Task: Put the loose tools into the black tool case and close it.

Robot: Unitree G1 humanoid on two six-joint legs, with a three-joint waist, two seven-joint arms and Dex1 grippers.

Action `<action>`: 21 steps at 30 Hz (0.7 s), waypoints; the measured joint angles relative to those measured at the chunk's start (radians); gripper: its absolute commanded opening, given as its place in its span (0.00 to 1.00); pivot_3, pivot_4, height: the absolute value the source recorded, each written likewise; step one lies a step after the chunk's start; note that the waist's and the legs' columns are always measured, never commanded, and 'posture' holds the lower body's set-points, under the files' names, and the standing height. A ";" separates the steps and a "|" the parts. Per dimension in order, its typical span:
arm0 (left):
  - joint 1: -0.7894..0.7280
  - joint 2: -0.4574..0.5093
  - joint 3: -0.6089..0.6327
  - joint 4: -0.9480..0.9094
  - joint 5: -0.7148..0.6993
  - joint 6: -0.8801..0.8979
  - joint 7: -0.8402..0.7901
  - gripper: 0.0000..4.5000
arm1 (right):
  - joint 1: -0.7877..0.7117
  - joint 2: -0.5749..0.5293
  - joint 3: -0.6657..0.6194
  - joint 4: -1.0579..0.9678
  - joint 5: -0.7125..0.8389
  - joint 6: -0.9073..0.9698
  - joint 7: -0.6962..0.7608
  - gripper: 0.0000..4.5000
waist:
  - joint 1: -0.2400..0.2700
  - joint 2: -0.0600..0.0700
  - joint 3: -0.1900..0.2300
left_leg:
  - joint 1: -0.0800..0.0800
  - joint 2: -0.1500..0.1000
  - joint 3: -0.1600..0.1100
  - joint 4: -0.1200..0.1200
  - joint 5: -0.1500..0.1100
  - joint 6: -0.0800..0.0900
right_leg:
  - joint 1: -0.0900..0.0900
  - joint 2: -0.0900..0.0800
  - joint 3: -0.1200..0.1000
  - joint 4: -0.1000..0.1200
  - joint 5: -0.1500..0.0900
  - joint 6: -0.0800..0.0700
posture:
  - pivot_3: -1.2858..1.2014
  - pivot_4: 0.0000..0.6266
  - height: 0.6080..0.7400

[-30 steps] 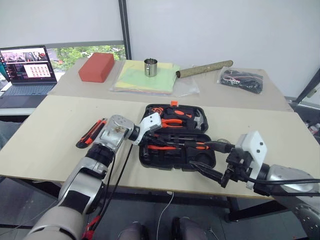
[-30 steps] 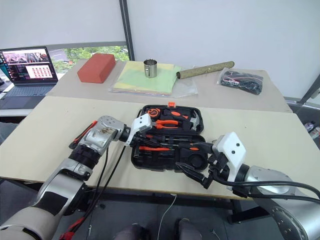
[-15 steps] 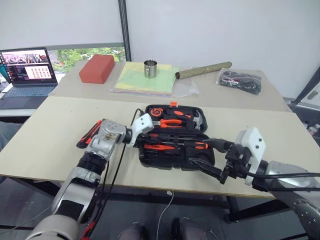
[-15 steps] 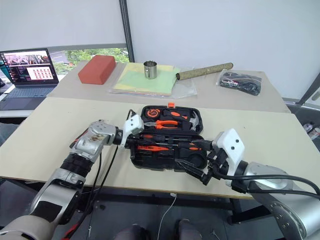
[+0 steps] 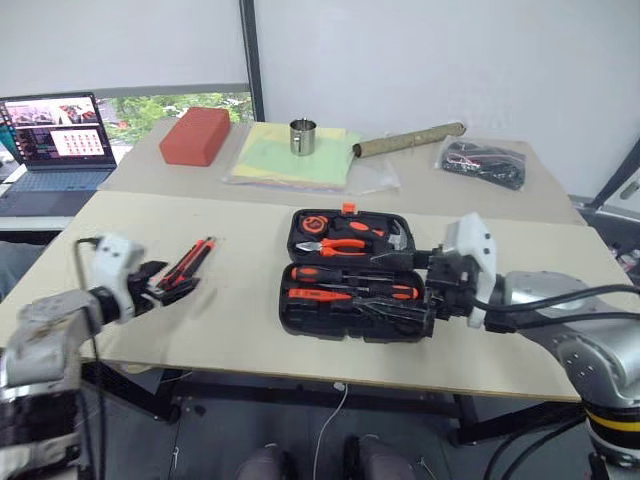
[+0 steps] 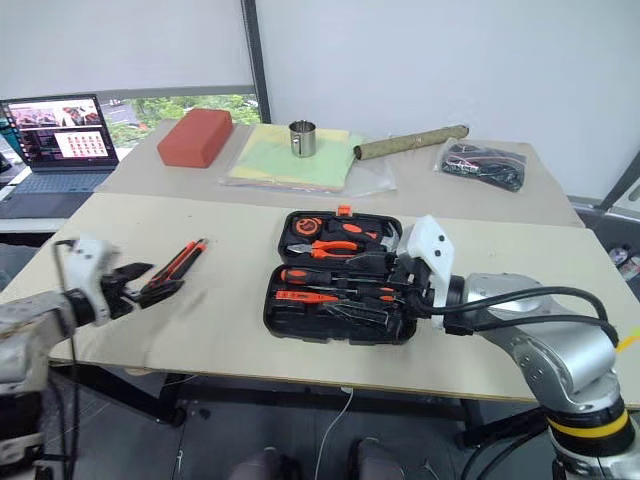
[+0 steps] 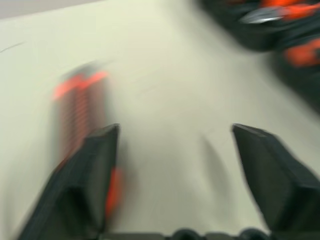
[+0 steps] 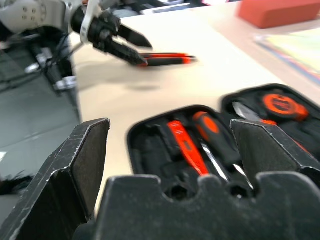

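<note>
Room: two pale worktops [image 5: 250, 250] stand in front of a white wall; the farther one has a laptop [image 5: 55, 135] off to its left and carries a red block [image 5: 194, 134], a metal cup [image 5: 302, 136], a cardboard tube [image 5: 408, 137] and a bagged black bundle [image 5: 486, 161].
Left eye view: the black tool case [image 5: 350, 275] lies open mid-worktop with orange-handled tools seated in its recesses. The utility knife [image 5: 186, 266] lies loose, well to the case's left. The left hand [image 5: 165, 284] sits at the knife's near end, fingers spread, gripping nothing.
Right eye view: the right hand [image 6: 398, 282] hovers at the case's right edge, fingers apart and empty.
Left wrist view: the knife shows beside one spread finger [image 7: 92, 172], not between the two.
Right wrist view: wide-apart fingers [image 8: 85, 155] frame the case's lower tray and its screwdrivers [image 8: 202, 142].
Risk, knife: it lies off the grip line, so closing now would probably nudge it along the worktop or catch only one edge.
Risk, case: the right hand is close enough to bump the tray and unseat tools; shutting the lid early would leave the knife out.
Change, left hand: a second ago it was reaching into the case, closed; it has swung out to the knife and opened.
Change, right hand: it was already at the case's side and has shifted only a little.
</note>
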 measured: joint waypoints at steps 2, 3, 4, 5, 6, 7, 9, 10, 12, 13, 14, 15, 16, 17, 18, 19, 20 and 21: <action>0.004 0.032 0.018 0.032 -0.004 -0.007 0.001 0.98 | -0.011 0.006 0.020 0.016 -0.014 -0.011 0.022 1.00 | 0.006 0.000 0.000 | 0.000 -0.001 0.000 0.000 -0.002 -0.005 | 0.000 -0.002 -0.001 0.000 0.000 0.000 | 0.52 0.24 1.00; -0.011 0.055 0.017 0.082 -0.004 -0.022 -0.003 0.98 | -0.022 0.010 0.032 0.027 -0.022 -0.017 0.034 1.00 | 0.007 0.000 0.000 | -0.001 -0.002 0.000 0.000 -0.002 -0.005 | -0.001 -0.003 -0.002 0.001 0.001 0.001 | 0.52 0.24 1.00; -0.026 0.064 0.015 0.108 -0.003 -0.034 -0.005 0.98 | -0.025 0.012 0.035 0.031 -0.028 -0.020 0.037 1.00 | 0.008 0.000 0.000 | -0.001 -0.002 0.000 0.000 -0.002 -0.005 | -0.001 -0.003 -0.002 0.001 0.001 0.001 | 0.52 0.24 1.00; -0.048 0.071 0.002 0.138 -0.002 -0.046 -0.009 0.98 | -0.027 0.014 0.036 0.034 -0.030 -0.020 0.041 1.00 | 0.010 0.000 0.000 | -0.001 -0.002 0.000 0.000 -0.002 -0.006 | -0.001 -0.004 -0.002 0.001 0.001 0.001 | 0.52 0.24 1.00; -0.093 0.083 -0.032 0.194 0.003 -0.062 -0.020 0.98 | -0.030 0.017 0.039 0.038 -0.032 -0.021 0.047 1.00 | 0.013 0.000 0.000 | -0.002 -0.003 0.000 0.000 -0.002 -0.006 | -0.001 -0.004 -0.003 0.001 0.001 0.001 | 0.52 0.24 1.00; -0.134 0.090 -0.064 0.239 0.013 -0.079 -0.033 0.98 | -0.032 0.018 0.040 0.039 -0.033 -0.021 0.052 1.00 | 0.014 0.000 0.000 | -0.002 -0.003 0.001 0.000 -0.002 -0.007 | -0.001 -0.004 -0.003 0.001 0.001 0.001 | 0.52 0.24 1.00; -0.211 0.101 -0.140 0.324 0.042 -0.115 -0.062 0.98 | -0.033 0.024 0.042 0.038 -0.034 -0.021 0.056 1.00 | 0.013 0.000 0.000 | -0.002 -0.003 0.002 0.000 -0.002 -0.007 | -0.002 -0.003 -0.004 0.002 0.002 0.001 | 0.52 0.24 1.00; -0.248 0.102 -0.187 0.374 0.065 -0.139 -0.072 0.98 | -0.032 0.024 0.041 0.037 -0.037 -0.021 0.056 1.00 | 0.010 0.000 0.000 | -0.002 -0.003 0.004 -0.001 -0.002 -0.006 | -0.003 -0.003 -0.005 0.002 0.002 0.001 | 0.52 0.24 1.00; -0.307 0.101 -0.268 0.468 0.118 -0.177 -0.081 0.98 | -0.030 0.027 0.041 0.032 -0.039 -0.021 0.055 1.00 | 0.002 0.000 0.000 | -0.003 -0.003 0.005 -0.001 -0.001 -0.005 | -0.004 -0.001 -0.006 0.002 0.003 -0.002 | 0.52 0.24 1.00; -0.334 0.098 -0.299 0.517 0.137 -0.187 -0.083 0.98 | -0.029 0.028 0.041 0.028 -0.041 -0.021 0.054 1.00 | -0.002 0.000 0.000 | -0.004 -0.003 0.006 -0.001 0.000 -0.003 | -0.004 0.001 -0.006 0.002 0.004 -0.004 | 0.52 0.24 1.00; -0.357 0.094 -0.320 0.553 0.151 -0.189 -0.082 0.98 | -0.029 0.029 0.041 0.024 -0.044 -0.021 0.053 1.00 | -0.005 0.000 0.000 | -0.004 -0.003 0.007 -0.001 0.003 0.002 | -0.005 0.004 -0.006 0.002 0.005 -0.005 | 0.52 0.24 1.00; -0.390 0.083 -0.345 0.601 0.165 -0.192 -0.082 0.98 | -0.028 0.031 0.041 0.017 -0.049 -0.021 0.051 1.00 | -0.008 0.000 0.000 | -0.005 -0.003 0.008 -0.001 0.003 0.002 | -0.006 0.006 -0.005 0.002 0.005 -0.005 | 0.52 0.24 1.00; -0.418 0.072 -0.369 0.647 0.178 -0.195 -0.079 0.98 | -0.027 0.035 0.042 0.010 -0.052 -0.021 0.048 1.00 | -0.010 0.000 0.000 | -0.005 -0.002 0.008 -0.001 0.003 0.002 | -0.007 0.008 -0.003 0.002 0.005 -0.005 | 0.52 0.24 1.00; -0.444 0.061 -0.377 0.683 0.189 -0.200 -0.068 0.98 | -0.026 0.038 0.042 0.001 -0.055 -0.021 0.043 1.00 | -0.010 0.000 0.000 | -0.005 -0.002 0.009 -0.001 0.003 0.002 | -0.007 0.009 -0.003 0.002 0.005 -0.005 | 0.52 0.24 1.00; -0.474 0.054 -0.387 0.720 0.199 -0.201 -0.057 0.98 | -0.025 0.039 0.043 -0.005 -0.059 -0.021 0.036 1.00 | -0.010 0.000 0.000 | -0.004 -0.002 0.008 -0.001 0.003 0.002 | -0.007 0.009 -0.002 0.003 0.004 -0.005 | 0.52 0.24 1.00; -0.489 0.052 -0.390 0.742 0.203 -0.201 -0.049 0.98 | -0.025 0.041 0.044 -0.011 -0.061 -0.021 0.032 1.00 | -0.010 0.000 0.000 | -0.004 -0.002 0.009 -0.001 0.004 0.001 | -0.007 0.009 -0.001 0.003 0.004 -0.006 | 0.52 0.24 1.00; -0.505 0.048 -0.392 0.769 0.205 -0.203 -0.041 0.98 | -0.023 0.041 0.043 -0.018 -0.066 -0.021 0.028 1.00 | -0.010 0.000 0.000 | -0.004 -0.002 0.009 -0.001 0.004 0.001 | -0.007 0.009 -0.001 0.003 0.003 -0.005 | 0.52 0.24 1.00; -0.515 0.045 -0.395 0.785 0.208 -0.205 -0.036 0.98 | -0.019 0.041 0.043 -0.023 -0.068 -0.021 0.025 1.00 | -0.010 0.000 0.000 | -0.003 -0.001 0.009 -0.001 0.004 0.001 | -0.007 0.009 -0.001 0.004 0.001 -0.002 | 0.52 0.24 1.00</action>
